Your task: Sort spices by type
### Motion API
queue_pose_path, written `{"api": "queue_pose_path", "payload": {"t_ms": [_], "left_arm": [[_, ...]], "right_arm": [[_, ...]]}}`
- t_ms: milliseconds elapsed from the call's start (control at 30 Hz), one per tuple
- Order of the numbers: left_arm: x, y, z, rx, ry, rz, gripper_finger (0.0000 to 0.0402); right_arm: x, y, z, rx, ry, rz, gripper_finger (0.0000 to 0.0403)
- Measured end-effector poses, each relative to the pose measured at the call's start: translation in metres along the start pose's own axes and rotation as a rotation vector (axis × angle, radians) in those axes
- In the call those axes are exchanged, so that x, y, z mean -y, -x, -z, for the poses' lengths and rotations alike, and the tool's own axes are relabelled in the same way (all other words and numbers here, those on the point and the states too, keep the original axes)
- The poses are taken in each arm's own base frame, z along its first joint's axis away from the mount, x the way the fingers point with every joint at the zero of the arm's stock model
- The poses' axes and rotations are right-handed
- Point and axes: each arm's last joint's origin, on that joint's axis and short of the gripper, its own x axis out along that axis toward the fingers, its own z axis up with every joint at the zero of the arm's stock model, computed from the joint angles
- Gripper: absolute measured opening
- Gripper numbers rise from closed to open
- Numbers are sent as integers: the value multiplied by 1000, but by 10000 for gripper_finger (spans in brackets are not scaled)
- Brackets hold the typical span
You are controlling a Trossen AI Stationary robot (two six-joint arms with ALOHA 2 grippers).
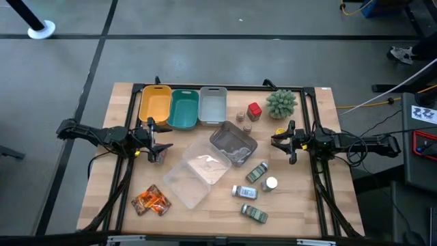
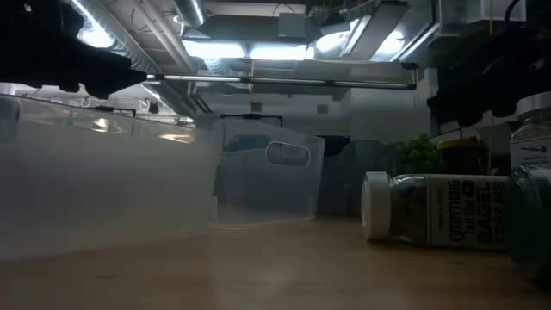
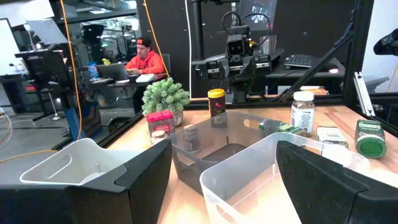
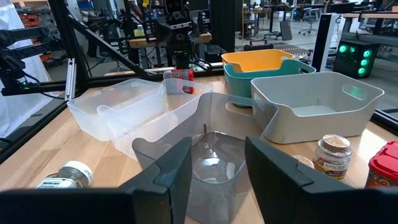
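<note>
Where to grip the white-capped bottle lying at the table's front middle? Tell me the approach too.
Grip the white-capped bottle across its round body, coming straight down from above. It lies on its side, cap toward the clear tray, so the fingers should close across its short width. The right gripper looks nearer.

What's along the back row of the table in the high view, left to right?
Yellow bin → teal bin → grey bin → small brown jars → red cube → spiky green plant.

light: overhead strips | low view: dim, hazy | high view: even, sharp
</note>
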Motion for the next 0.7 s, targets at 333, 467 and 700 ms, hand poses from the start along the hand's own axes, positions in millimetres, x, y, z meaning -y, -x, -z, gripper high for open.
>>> {"api": "queue_pose_path", "payload": {"t_ms": [333, 467, 700], "left_arm": [[0, 0, 0, 0, 0, 0, 274], [0, 0, 0, 0, 0, 0, 274], [0, 0, 0, 0, 0, 0, 274]], "right_arm": [[0, 0, 0, 1, 0, 0, 150], [0, 0, 0, 0, 0, 0, 150], [0, 0, 0, 0, -13, 0, 150]]}}
